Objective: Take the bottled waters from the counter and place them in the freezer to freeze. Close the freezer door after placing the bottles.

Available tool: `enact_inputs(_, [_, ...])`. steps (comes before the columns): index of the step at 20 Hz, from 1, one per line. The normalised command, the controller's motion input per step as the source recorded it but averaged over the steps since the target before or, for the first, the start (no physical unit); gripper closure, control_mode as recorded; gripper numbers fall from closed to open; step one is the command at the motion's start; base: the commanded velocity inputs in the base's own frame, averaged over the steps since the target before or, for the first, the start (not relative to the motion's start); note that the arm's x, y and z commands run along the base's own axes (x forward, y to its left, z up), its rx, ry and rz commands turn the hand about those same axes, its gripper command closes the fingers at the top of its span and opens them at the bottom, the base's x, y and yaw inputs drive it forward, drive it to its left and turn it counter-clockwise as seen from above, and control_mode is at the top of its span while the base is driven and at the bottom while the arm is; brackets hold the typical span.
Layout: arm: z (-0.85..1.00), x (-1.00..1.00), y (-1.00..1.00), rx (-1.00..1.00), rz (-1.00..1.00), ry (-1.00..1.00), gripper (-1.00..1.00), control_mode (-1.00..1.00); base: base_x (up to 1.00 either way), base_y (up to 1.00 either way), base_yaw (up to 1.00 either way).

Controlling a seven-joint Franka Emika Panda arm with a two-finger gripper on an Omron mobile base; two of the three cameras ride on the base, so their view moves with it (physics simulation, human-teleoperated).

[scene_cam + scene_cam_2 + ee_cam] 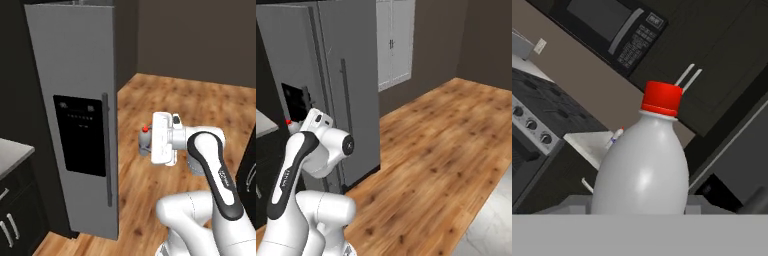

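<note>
A bottled water with a red cap stands upright in my gripper, which is shut on it. From the left base camera the bottle pokes out left of the white hand, level with the freezer door's bar handle and to its right. The grey door with its black dispenser panel looks swung outward, hiding the freezer's shelves. In the right base view the red cap shows beside the hand, in front of the freezer door. A second bottled water lies small and far on the counter.
A black stove with knobs and a microwave show in the hand view. The fridge's plain right door is shut. A counter corner sits at the left over dark cabinets. Wood floor stretches to the right.
</note>
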Motion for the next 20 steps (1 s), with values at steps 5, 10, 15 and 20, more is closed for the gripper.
enact_inputs(5, [0.00,0.00,0.00,0.00,0.00,0.00,1.00,1.00,0.47,-0.73,-0.09])
enact_inputs(10, [0.00,0.00,0.00,0.00,0.00,0.00,1.00,1.00,0.66,-0.87,0.00])
enact_inputs(15, [0.00,0.00,0.00,0.00,0.00,0.00,1.00,1.00,0.68,-0.96,0.00])
enact_inputs(20, [0.00,0.00,0.00,0.00,0.00,0.00,1.00,1.00,0.88,-1.00,-0.04])
